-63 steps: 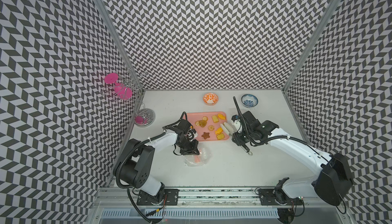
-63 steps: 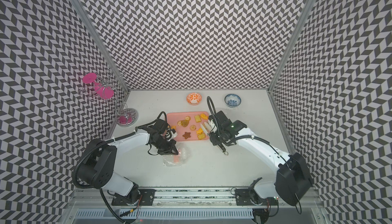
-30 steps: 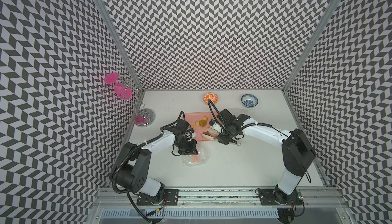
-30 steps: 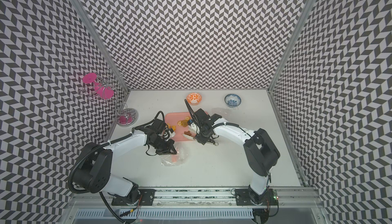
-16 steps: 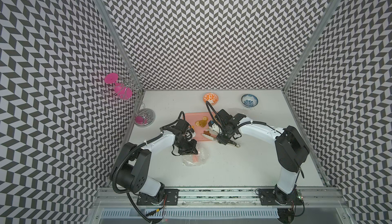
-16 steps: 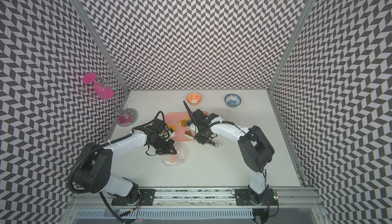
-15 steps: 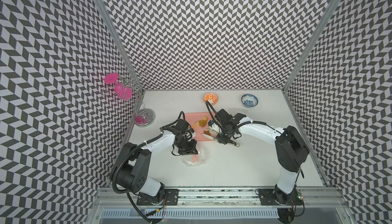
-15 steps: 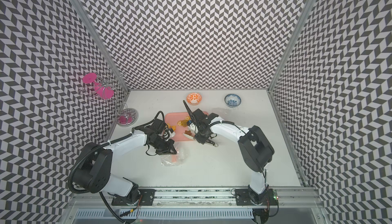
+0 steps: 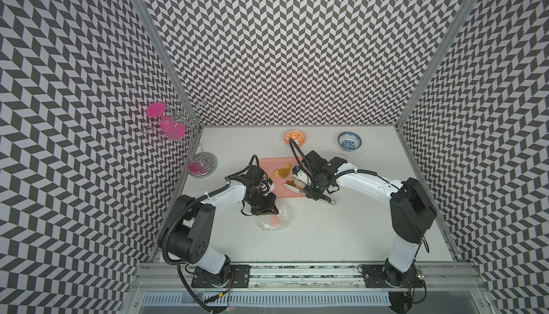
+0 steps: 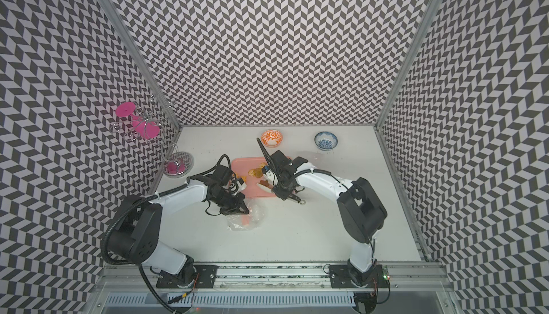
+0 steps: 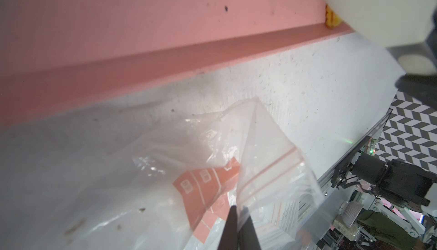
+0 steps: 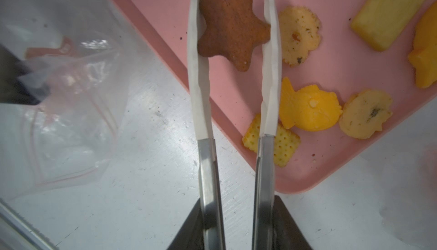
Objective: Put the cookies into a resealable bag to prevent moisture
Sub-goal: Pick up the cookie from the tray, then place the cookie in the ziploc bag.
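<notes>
We find the star cookie (image 12: pixel 233 27) held up off the pink tray (image 12: pixel 307 180), with both blades of the tongs (image 12: pixel 198 71) touching it. The right gripper (image 12: pixel 236 213) squeezes the tongs; the left gripper (image 11: pixel 238 230) is pinched together on the bag (image 11: pixel 272 156) lip. We judge pickup underway; next, carry to the bag's mouth.

We can read no words or numbers anywhere; the orange printed panel (image 11: pixel 203 189) on the resealable bag (image 11: pixel 272 142) bears only small white box marks, too blurred to decipher.
</notes>
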`<state>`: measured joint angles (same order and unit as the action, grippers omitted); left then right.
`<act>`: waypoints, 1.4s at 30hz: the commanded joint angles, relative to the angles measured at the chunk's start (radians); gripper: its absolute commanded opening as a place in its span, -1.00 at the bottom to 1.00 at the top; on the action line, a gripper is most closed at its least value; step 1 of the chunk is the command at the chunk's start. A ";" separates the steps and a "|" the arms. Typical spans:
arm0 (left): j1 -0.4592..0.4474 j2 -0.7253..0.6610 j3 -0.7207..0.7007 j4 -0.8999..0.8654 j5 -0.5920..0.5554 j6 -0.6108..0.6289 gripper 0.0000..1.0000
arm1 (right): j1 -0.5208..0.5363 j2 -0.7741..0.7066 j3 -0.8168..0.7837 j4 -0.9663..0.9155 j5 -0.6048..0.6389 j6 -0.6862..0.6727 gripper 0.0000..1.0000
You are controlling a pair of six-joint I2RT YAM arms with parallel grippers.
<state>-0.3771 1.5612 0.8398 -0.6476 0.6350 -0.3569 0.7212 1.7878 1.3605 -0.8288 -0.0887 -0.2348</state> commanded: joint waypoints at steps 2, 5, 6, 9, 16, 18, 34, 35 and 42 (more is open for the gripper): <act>0.030 0.031 0.039 0.043 0.066 0.005 -1.00 | -0.012 -0.147 -0.051 0.056 -0.116 0.042 -0.31; 0.046 0.042 0.054 0.052 0.090 0.000 -1.00 | -0.009 -0.212 -0.121 0.078 -0.226 0.078 -0.32; 0.050 0.048 0.062 0.046 0.092 0.005 -1.00 | -0.008 -0.238 -0.149 0.093 -0.266 0.094 -0.32; 0.053 0.058 0.075 0.039 0.100 0.013 -1.00 | -0.003 -0.287 -0.218 0.130 -0.343 0.139 -0.34; 0.079 0.046 0.092 0.011 0.113 0.028 -1.00 | 0.024 -0.316 -0.300 0.177 -0.426 0.174 -0.36; 0.079 0.035 0.094 0.007 0.121 0.027 -1.00 | 0.027 -0.303 -0.298 0.179 -0.432 0.168 -0.36; 0.093 -0.009 0.098 -0.029 0.125 0.036 -1.00 | 0.043 -0.297 -0.299 0.121 -0.475 0.113 -0.34; 0.093 -0.019 0.096 -0.032 0.130 0.036 -1.00 | 0.041 -0.285 -0.294 0.114 -0.465 0.109 -0.34; 0.094 -0.077 0.066 -0.082 0.115 0.060 -1.00 | 0.030 -0.258 -0.280 0.137 -0.470 0.120 -0.32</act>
<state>-0.2893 1.5082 0.9119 -0.6933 0.7456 -0.3283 0.7555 1.5265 1.0657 -0.7319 -0.5426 -0.1078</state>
